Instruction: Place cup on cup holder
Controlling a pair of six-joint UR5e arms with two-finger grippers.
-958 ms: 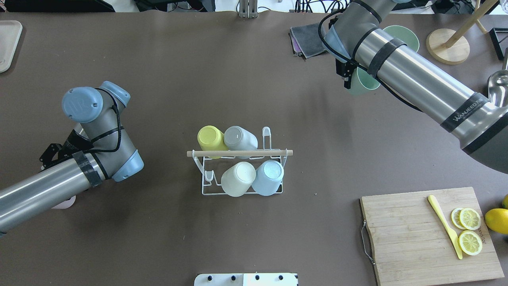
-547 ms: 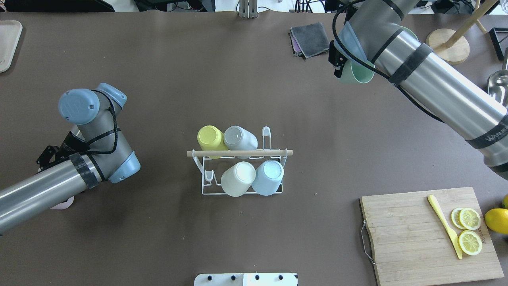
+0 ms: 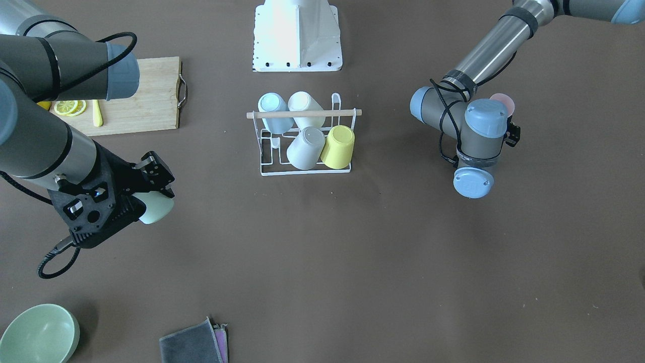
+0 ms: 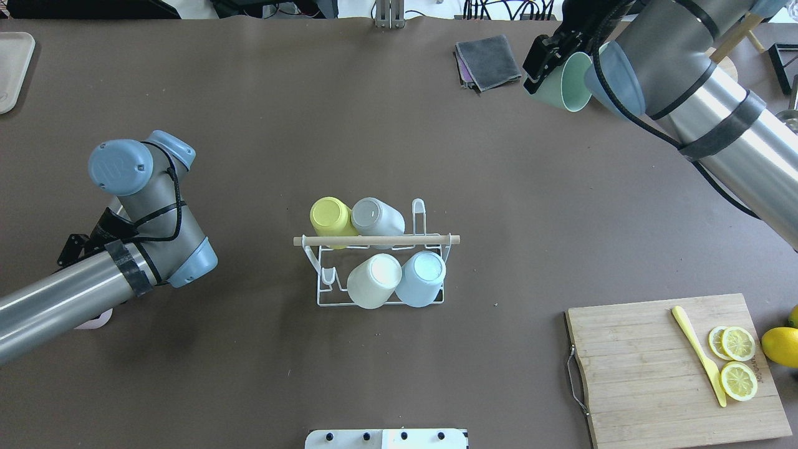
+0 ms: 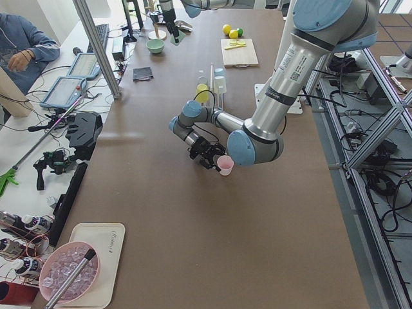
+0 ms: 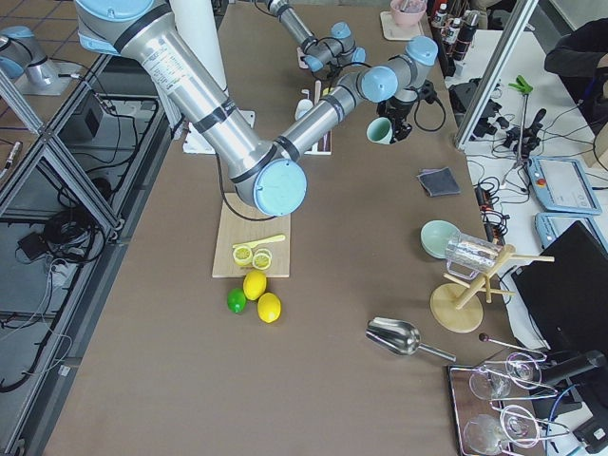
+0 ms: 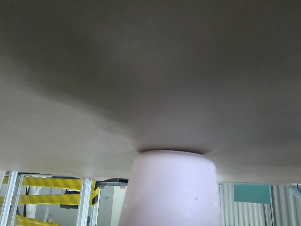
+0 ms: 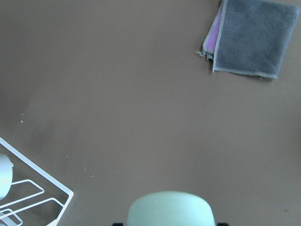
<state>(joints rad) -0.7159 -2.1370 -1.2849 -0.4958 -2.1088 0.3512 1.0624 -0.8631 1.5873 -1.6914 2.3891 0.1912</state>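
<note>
Overhead exterior shows you the right arm point(image 4: 717, 112) reaching far across the counter point(image 4: 249, 125), its jaws pinching one mint cup point(image 4: 564, 81), tipped sideways and raised. The cup holder point(image 4: 374, 240), bearing four cups point(image 4: 374, 280), stands well apart, between both jaws. One pink cup point(image 5: 225, 165) sits at the left jaws; you cannot tell their grip.

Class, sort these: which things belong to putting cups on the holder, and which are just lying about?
Job: cup holder, four racked cups, green cup, pink cup.
Lying about: cutting board, knife, lemons, cloth, bowl.
</note>
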